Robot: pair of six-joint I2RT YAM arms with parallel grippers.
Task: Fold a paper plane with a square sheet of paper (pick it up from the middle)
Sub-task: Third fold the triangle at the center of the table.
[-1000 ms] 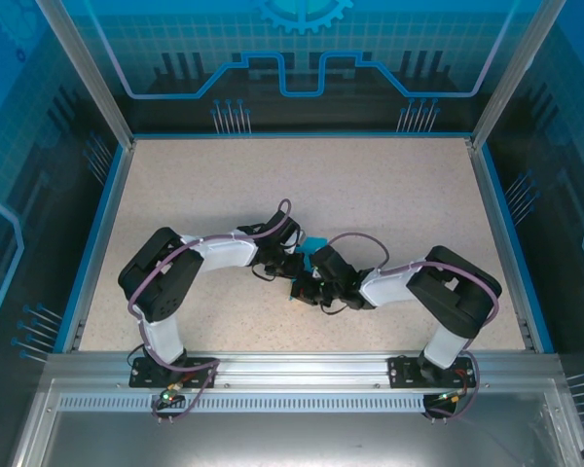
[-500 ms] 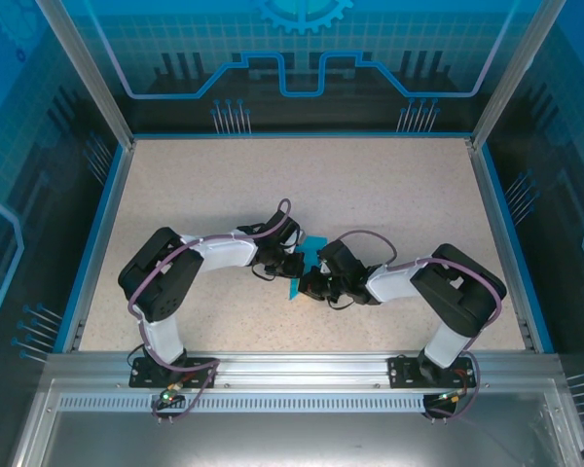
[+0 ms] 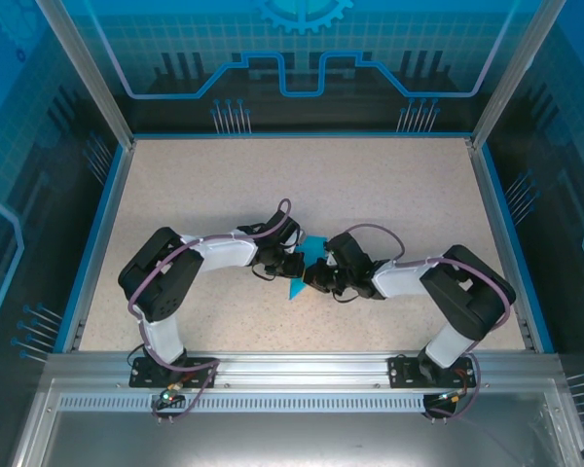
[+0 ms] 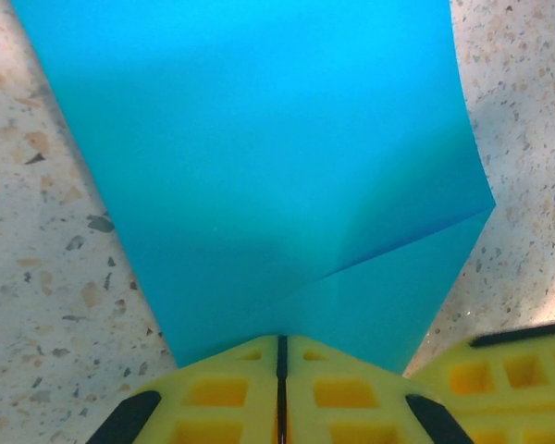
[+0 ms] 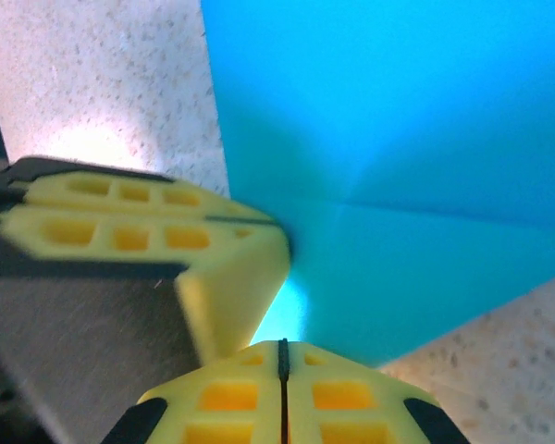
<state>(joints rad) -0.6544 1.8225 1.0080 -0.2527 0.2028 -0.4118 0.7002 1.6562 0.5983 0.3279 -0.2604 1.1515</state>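
Pressing on paper [image 4: 259, 139] with left tool [image 4: 279, 340] and right tool [image 5: 282, 344], close together — might rip if tugged unevenly.

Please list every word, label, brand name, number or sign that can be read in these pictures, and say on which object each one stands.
None can be read.
The blue back panel carries only a gear symbol and line patterns, no letters.
The sheet of paper is plain, and the yellow jaws bear no marking.
Any label on the small connectors at the arm bases is too small to read.
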